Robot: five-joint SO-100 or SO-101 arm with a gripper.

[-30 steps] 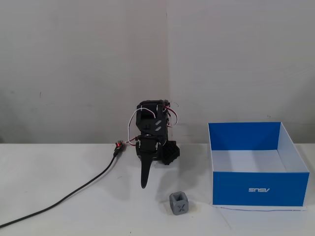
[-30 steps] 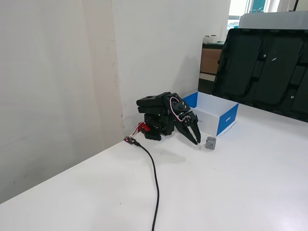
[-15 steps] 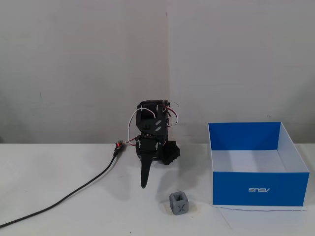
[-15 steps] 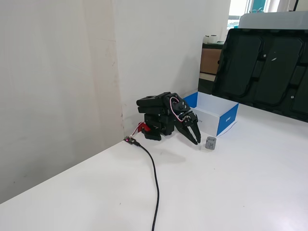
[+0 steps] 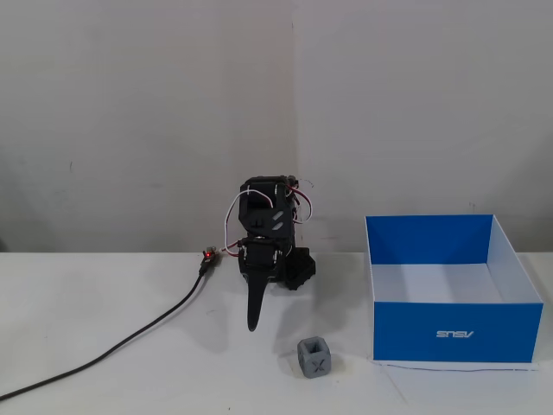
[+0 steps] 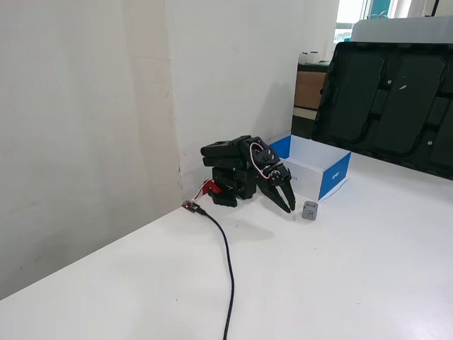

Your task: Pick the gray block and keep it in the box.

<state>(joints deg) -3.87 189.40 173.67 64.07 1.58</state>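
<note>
The gray block (image 5: 314, 357) is a small cube with an X on its front face. It sits on the white table just left of the box and also shows in the other fixed view (image 6: 310, 210). The box (image 5: 458, 333), blue outside and white inside, stands at the right and looks empty; it also shows behind the arm in the other fixed view (image 6: 334, 176). The black arm is folded low against the wall. My gripper (image 5: 253, 322) points down at the table, left of the block and apart from it. Its jaws look closed and empty in a fixed view (image 6: 289, 208).
A black cable (image 5: 130, 341) runs from the arm's base across the table to the front left. The wall stands right behind the arm. A large black panel (image 6: 389, 99) leans at the far side of the table.
</note>
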